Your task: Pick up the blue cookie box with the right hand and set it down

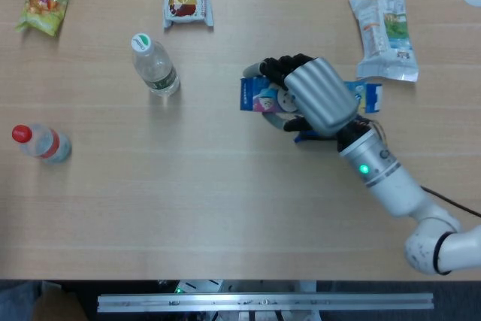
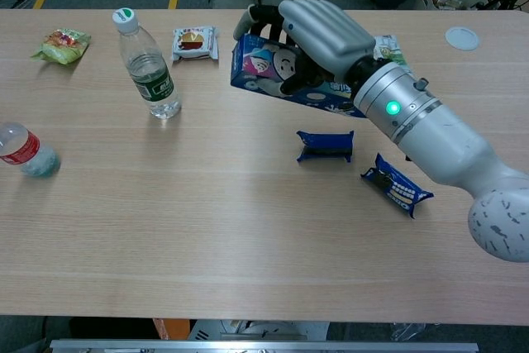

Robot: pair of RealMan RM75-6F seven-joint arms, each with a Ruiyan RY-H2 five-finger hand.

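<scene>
My right hand (image 1: 316, 97) (image 2: 318, 35) grips the blue cookie box (image 1: 258, 96) (image 2: 263, 66) from above and holds it lifted over the middle of the table (image 1: 188, 186). The box lies roughly level, its printed end pointing left. Fingers wrap over its far side and the thumb sits on the near side. In the head view the hand covers most of the box, and only the two ends show. My left hand is in neither view.
Two small blue cookie packets (image 2: 325, 145) (image 2: 395, 189) lie on the table below the arm. A capped water bottle (image 1: 154, 65) (image 2: 145, 64) stands left of the box. A white snack bag (image 1: 385, 34), a white packet with a brown cake picture, a green packet (image 1: 43, 10) and a red-capped bottle (image 1: 41, 143) lie around.
</scene>
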